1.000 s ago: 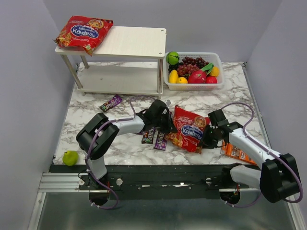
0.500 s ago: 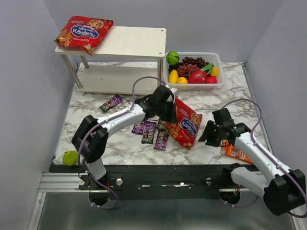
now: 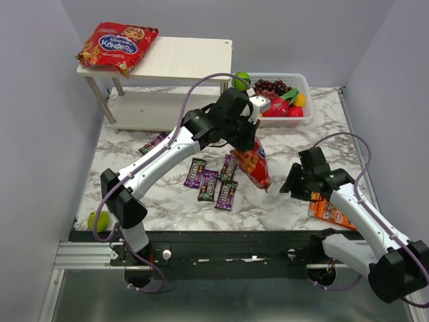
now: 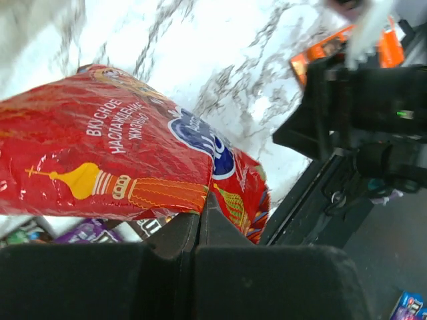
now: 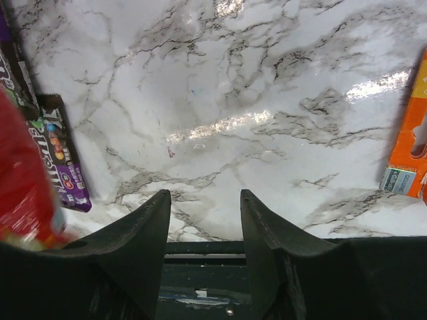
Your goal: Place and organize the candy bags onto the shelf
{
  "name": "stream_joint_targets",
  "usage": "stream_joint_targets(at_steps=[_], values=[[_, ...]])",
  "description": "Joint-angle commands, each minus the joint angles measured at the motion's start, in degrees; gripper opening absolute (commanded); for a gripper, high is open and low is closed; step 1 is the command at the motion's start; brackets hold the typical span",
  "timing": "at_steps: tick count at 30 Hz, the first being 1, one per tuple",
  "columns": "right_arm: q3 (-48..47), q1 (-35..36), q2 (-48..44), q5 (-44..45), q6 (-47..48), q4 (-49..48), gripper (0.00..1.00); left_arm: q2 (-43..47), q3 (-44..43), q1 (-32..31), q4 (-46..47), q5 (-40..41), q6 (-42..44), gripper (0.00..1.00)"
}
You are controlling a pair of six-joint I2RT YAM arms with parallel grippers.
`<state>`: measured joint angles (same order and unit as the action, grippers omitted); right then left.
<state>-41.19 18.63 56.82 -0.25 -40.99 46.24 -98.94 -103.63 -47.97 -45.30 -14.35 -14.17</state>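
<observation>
Dangling above the desk [image 3: 322, 127], a red candy bag [image 3: 255, 163] hangs clamped in the left gripper [image 4: 202, 203]. The right gripper [image 5: 203, 200] is half open, empty.

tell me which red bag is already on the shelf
The red bag on the shelf's top-left corner; the second bag hangs from the left end effector.

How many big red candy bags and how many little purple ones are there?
Big red bags: 2, one on the shelf, one in the left gripper
Small purple packets: 5 in view
Total: 7
</observation>
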Motion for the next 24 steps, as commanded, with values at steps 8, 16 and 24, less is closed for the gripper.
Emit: stream_joint_targets(at_steps=[8,16,24], values=[[-3.4,-0.4,2.9,2.2,0.6,0.1,0.55,-3.2,-29.2,-1.9,-7.4,3.6,11.0,0.00],[-4.5,-0.4,4.4,1.9,0.3,-0.4,0.55,4.4,-25.3,-1.1,9.4,11.4,15.5,0.00],[-4.8,-0.4,5.6,1.7,-0.1,-0.7,0.55,5.4,-29.1,5.1,15.9,8.9,16.6,0.00]])
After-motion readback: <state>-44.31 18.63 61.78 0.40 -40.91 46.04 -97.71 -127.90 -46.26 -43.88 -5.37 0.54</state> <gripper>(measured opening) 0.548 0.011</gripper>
